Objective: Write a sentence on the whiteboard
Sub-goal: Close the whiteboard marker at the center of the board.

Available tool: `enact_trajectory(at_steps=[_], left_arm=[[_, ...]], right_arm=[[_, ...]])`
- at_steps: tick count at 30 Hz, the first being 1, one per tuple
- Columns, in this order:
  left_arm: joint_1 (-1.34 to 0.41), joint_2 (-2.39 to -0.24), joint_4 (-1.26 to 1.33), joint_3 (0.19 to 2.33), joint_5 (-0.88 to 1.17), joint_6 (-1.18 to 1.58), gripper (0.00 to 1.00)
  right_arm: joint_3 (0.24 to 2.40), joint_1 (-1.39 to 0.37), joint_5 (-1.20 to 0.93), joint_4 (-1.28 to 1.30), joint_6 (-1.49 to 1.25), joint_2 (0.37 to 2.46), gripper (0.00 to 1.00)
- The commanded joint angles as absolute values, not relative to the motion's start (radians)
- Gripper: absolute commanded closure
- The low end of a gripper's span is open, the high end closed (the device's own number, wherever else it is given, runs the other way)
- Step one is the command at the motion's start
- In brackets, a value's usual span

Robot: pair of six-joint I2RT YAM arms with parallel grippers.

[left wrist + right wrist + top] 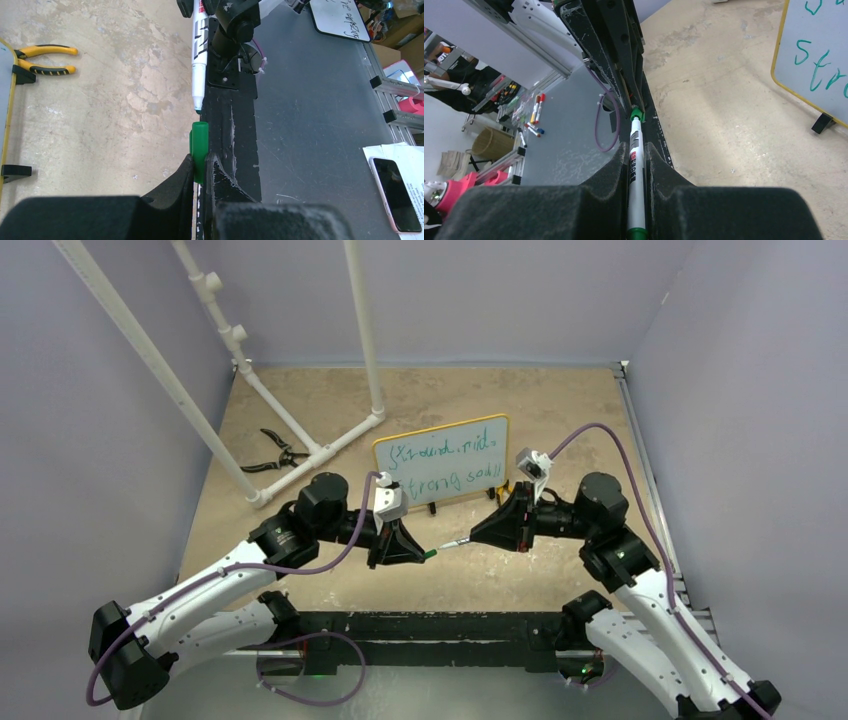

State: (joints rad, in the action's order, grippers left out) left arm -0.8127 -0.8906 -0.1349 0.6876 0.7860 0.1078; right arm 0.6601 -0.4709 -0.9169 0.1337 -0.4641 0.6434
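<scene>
Yellow-framed whiteboard (pixel 440 466), probably clear behind fingers (pixel 408 546)

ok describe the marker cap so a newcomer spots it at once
Find the yellow-framed whiteboard mid-table; in front of it the grippers face each other. The cap is the short all-green tube pinched in the left gripper, just off the tip of the long white marker in the right gripper.

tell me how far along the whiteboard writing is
Done, it seems: two lines of green handwriting fill the whiteboard. In hand: the right fingers are shut on the marker and the left fingers on its green cap. The tip is aimed at the cap's mouth, with a small gap in the left wrist view. Left, probably: only capping the marker.
</scene>
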Motion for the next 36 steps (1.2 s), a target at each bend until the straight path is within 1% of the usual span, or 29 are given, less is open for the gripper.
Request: enact_trajectory(at_steps=[1,36], left_arm=[[-0.818,-0.891,-0.089,0.689,0.815,0.078,1.00],[-0.824,-0.894,-0.097,0.692,0.793,0.074,1.00]], right_arm=[[0.678,-0.471,-0.953,0.092,-0.472,0.652,1.00],[0.635,-0.472,-0.989,0.052,-0.482,0.693,1.00]])
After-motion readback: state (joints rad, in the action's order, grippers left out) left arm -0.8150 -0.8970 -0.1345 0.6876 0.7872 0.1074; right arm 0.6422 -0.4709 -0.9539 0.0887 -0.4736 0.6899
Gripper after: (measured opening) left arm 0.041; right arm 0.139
